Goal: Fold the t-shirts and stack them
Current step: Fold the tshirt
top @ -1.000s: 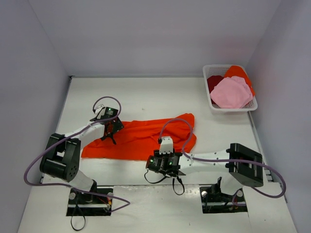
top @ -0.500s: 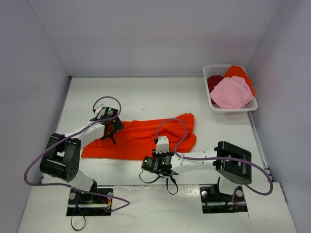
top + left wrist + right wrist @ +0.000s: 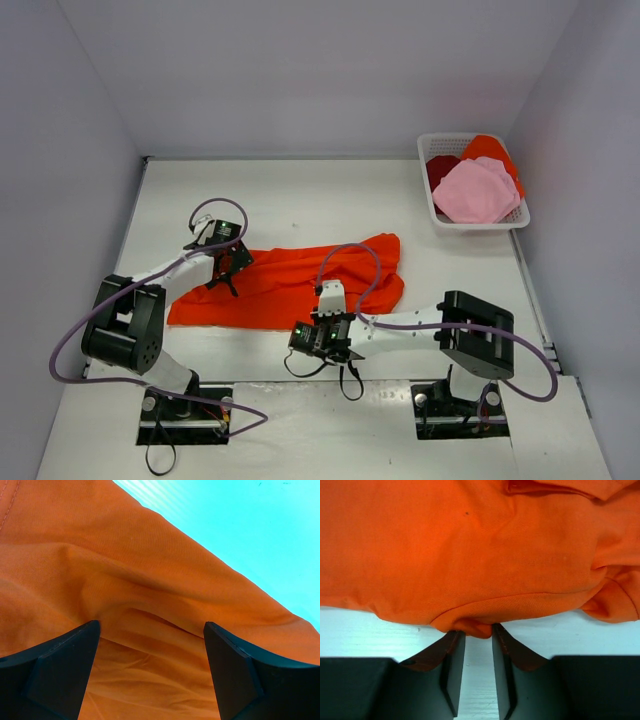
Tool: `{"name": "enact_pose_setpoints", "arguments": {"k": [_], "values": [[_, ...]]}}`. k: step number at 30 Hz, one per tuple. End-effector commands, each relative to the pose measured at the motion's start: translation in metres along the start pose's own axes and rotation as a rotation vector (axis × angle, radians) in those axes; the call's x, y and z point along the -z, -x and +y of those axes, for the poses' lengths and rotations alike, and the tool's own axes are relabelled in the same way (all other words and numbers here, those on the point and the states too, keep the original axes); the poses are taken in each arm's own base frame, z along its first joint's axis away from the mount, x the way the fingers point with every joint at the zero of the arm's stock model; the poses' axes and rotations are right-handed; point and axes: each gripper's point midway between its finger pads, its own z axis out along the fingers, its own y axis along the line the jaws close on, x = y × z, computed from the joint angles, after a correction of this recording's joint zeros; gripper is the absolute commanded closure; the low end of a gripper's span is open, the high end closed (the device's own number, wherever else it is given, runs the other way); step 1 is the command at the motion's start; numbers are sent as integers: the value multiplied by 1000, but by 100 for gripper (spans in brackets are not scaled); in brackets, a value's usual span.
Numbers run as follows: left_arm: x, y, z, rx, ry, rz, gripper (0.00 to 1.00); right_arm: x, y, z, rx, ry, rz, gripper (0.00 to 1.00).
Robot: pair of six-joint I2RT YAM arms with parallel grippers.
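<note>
Because a fold likely starts from an edge, the right gripper (image 3: 478, 630) pinches a nub of the near hem of the orange-red t-shirt (image 3: 290, 285), which lies spread mid-table. Its arm lies low, reaching left, while the left gripper (image 3: 151, 625) hangs wide open over the shirt's far left part, arm outstretched
</note>
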Motion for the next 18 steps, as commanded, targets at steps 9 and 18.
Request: {"name": "enact_pose_setpoints", "arguments": {"k": [9, 18], "values": [[5, 15, -7, 13, -29, -42, 20, 12, 19, 2, -37, 14, -61, 97], [4, 12, -6, 18, -31, -36, 20, 35, 45, 27, 57, 93, -61, 100]]}}
